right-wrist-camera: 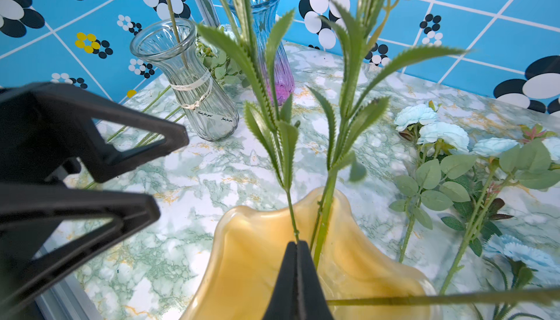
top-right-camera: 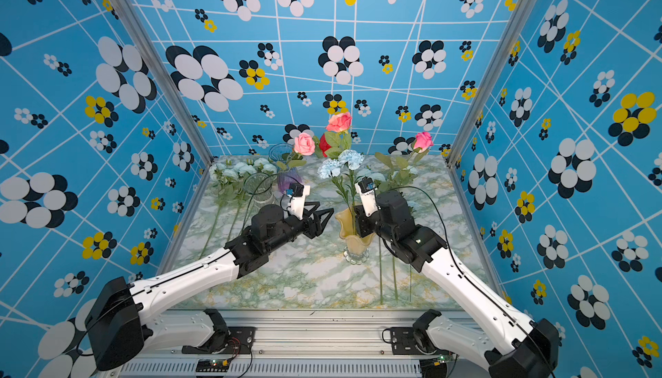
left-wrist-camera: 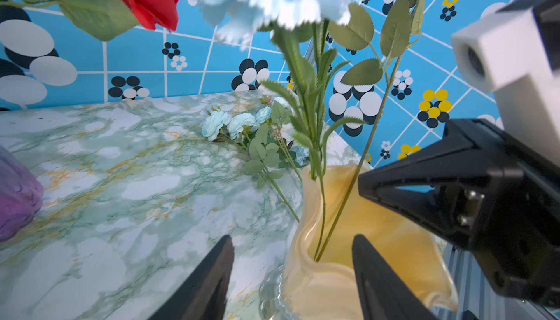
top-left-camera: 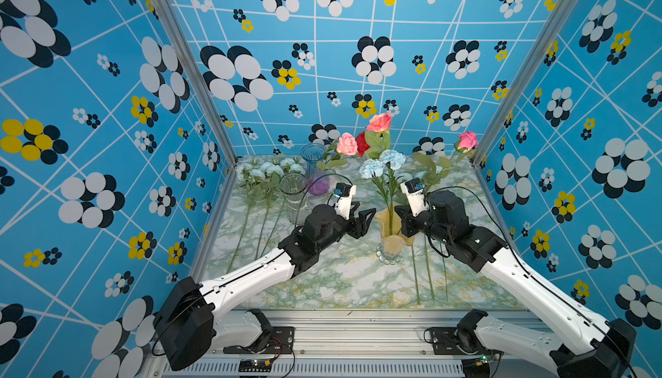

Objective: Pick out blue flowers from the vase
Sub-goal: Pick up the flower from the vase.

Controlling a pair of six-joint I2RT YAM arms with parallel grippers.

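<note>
An amber wavy-rimmed vase [top-left-camera: 392,240] [top-right-camera: 354,242] stands mid-table. It holds two blue flowers [top-left-camera: 381,165] [top-right-camera: 340,165] on thin leafy stems and a pink rose [top-left-camera: 467,140]. My right gripper [right-wrist-camera: 296,244] [top-left-camera: 399,215] is over the vase mouth, shut on the thin stem [right-wrist-camera: 291,212] of a blue flower just above the rim. My left gripper [left-wrist-camera: 292,261] [top-left-camera: 369,220] is open on the vase's other side, its fingers [left-wrist-camera: 218,273] just short of the rim [left-wrist-camera: 306,242] with nothing between them.
More blue flowers lie on the table at the back left [top-left-camera: 272,170] and to the right [right-wrist-camera: 445,133]. A clear glass vase [top-left-camera: 293,193] and a blue-purple vase [top-left-camera: 315,168] holding pink roses [top-left-camera: 346,143] and a red rose [top-left-camera: 362,142] stand behind my left gripper.
</note>
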